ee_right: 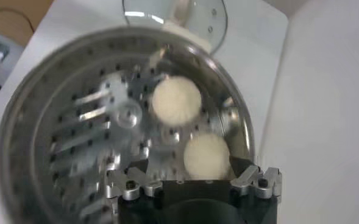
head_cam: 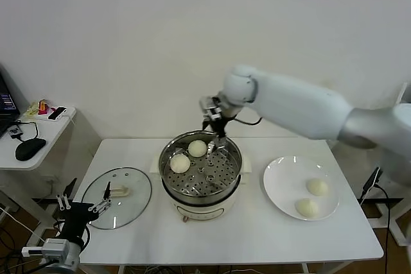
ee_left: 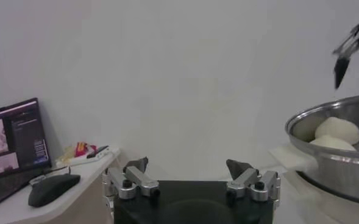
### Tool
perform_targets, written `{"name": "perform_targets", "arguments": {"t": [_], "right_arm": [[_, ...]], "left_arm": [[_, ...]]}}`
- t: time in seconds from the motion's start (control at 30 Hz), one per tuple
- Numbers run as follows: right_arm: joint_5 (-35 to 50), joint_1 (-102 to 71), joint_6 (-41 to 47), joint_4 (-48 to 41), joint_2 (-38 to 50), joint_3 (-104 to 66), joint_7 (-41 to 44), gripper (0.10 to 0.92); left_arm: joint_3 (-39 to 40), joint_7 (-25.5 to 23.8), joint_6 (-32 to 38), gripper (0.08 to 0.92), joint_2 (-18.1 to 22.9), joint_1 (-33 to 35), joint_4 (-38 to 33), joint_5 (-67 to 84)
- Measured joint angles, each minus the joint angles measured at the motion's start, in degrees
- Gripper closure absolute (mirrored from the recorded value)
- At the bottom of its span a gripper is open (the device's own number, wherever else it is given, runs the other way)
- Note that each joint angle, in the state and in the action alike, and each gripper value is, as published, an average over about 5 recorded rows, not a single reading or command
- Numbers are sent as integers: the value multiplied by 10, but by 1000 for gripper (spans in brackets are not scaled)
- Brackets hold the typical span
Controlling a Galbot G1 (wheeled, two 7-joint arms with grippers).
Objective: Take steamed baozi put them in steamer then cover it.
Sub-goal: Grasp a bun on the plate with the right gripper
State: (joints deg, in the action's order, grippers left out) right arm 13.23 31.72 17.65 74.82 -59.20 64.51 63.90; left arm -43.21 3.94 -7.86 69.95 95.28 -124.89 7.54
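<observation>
The steamer (head_cam: 209, 189) stands mid-table on its cream base. Two baozi lie on its perforated tray, one at the back (head_cam: 197, 148) and one to the left (head_cam: 180, 163). Two more baozi (head_cam: 316, 187) (head_cam: 306, 207) lie on the white plate (head_cam: 282, 178). My right gripper (head_cam: 218, 129) hovers open over the steamer's back rim, just above the back bun (ee_right: 206, 155), which lies between its spread jaws; the other bun (ee_right: 176, 100) lies farther in. The cover (head_cam: 131, 200) lies flat on the table left of the steamer. My left gripper (head_cam: 80, 206) is parked open and empty at the table's front left corner.
A side desk (head_cam: 54, 126) with a mouse (head_cam: 30, 148) and a laptop (ee_left: 11, 143) stands left of the table. A wall is close behind the steamer. The steamer's rim (ee_left: 331, 167) shows at the edge of the left wrist view.
</observation>
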Motion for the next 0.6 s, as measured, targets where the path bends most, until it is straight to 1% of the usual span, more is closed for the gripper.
{"name": "perform_targets", "arguments": {"t": [0.33, 0.6], "right_arm": [[-74, -17, -40, 111, 185, -2, 11, 203], [-132, -113, -64, 168, 301, -55, 5, 203]], "left_arm": [[9, 0, 0, 177, -3, 0, 3, -1], [19, 0, 0, 177, -1, 0, 11, -5]]}}
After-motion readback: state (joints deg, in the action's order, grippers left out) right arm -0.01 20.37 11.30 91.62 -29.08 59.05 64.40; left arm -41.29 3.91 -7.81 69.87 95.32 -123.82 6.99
